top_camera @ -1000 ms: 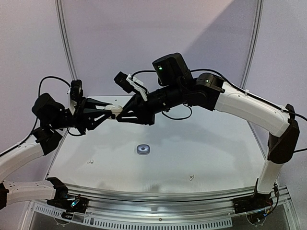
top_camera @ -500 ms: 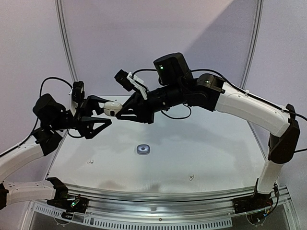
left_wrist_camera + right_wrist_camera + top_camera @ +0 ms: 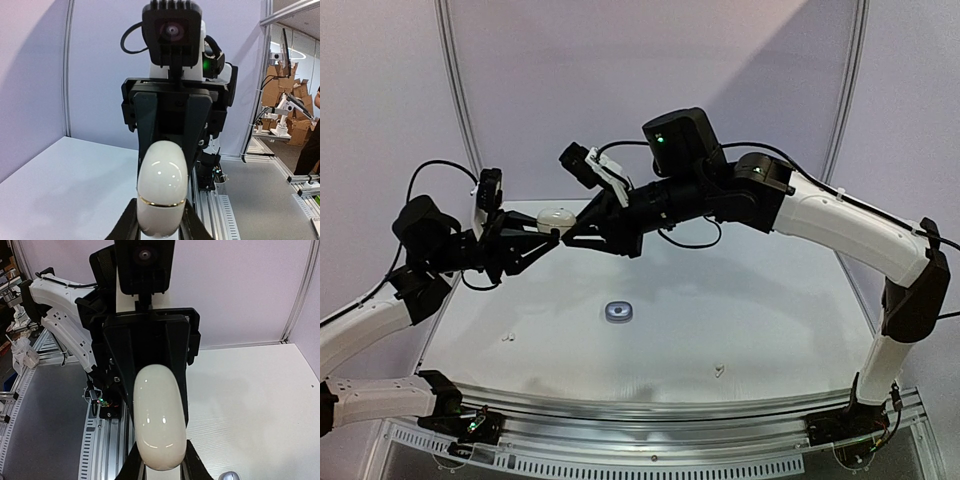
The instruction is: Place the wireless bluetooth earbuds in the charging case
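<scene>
A white, glossy charging case point(image 3: 557, 215) hangs in the air above the table's far left, held from both ends. My left gripper point(image 3: 546, 232) is shut on one end, and in the left wrist view its fingers point(image 3: 126, 226) clamp the part below the case's gold seam point(image 3: 161, 202). From the right, my right gripper point(image 3: 572, 230) is shut on the other end; its wrist view shows the case point(image 3: 160, 420) filling the gap between the fingers point(image 3: 194, 467). Two tiny white earbuds point(image 3: 505, 337) point(image 3: 719, 371) lie on the table.
A small round grey-silver case point(image 3: 618, 312) sits on the white table point(image 3: 770, 300) at its middle, also showing at the lower edge of the right wrist view point(image 3: 229, 476). A metal rail point(image 3: 650, 410) runs along the near edge.
Half a second ago the left jaws stood wide open beside the case, with only the right gripper holding it. They have shut on it again, and the case sits slightly higher.
</scene>
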`<move>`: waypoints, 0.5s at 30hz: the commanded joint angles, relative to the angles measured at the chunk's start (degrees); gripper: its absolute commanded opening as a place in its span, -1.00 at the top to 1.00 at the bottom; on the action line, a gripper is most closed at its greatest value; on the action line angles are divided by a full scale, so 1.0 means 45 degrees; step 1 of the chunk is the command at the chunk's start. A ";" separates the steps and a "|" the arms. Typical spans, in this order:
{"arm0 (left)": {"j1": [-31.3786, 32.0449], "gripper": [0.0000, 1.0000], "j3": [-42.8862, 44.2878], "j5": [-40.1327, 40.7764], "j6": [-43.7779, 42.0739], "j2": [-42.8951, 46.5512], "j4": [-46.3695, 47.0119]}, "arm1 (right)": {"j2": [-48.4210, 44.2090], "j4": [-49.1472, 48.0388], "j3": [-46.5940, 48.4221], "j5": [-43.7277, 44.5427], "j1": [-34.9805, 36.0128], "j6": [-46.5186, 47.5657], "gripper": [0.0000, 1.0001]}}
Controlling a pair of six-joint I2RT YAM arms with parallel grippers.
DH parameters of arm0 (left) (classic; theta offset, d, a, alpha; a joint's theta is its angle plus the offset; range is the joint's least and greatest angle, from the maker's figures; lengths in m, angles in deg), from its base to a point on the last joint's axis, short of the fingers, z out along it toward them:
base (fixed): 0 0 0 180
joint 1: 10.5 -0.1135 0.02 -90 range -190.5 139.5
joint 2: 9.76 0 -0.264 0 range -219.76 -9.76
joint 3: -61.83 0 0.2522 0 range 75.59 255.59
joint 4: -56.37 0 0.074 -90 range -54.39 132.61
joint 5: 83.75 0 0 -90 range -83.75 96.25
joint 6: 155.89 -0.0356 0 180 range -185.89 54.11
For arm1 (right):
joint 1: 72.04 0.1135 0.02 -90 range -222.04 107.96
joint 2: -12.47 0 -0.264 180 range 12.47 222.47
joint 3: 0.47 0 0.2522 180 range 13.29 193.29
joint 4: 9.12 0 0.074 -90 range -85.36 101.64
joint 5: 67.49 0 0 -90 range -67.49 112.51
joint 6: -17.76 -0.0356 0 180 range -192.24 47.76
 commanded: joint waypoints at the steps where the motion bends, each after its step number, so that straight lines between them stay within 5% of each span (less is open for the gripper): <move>1: 0.0116 0.76 0.0023 -0.0017 0.0207 -0.0054 0.0375 | -0.0338 -0.0062 0.0011 0.0288 0.0019 0.0090 1.00; 4: 0.0136 1.00 -0.0033 -0.0094 0.0293 -0.0048 0.0615 | -0.0262 -0.0014 0.0001 0.0270 0.0026 0.0089 1.00; 7: 0.0137 1.00 -0.0107 -0.0087 0.0269 0.0038 0.0748 | -0.0217 0.0031 0.0000 0.0293 0.0019 0.0071 1.00; 8: 0.0138 1.00 -0.0157 -0.0095 0.0257 0.0074 0.0806 | -0.0231 0.0056 0.0002 0.0354 0.0019 0.0070 0.86; 12: 0.0136 1.00 -0.0335 -0.0238 0.0070 0.0179 0.0984 | -0.0355 0.0324 -0.0042 0.1001 0.0029 0.0101 -0.33; 15: 0.0136 1.00 -0.0329 -0.0256 -0.0546 0.0242 0.0649 | -0.0639 0.0447 -0.0058 0.1364 0.0022 0.0252 -0.63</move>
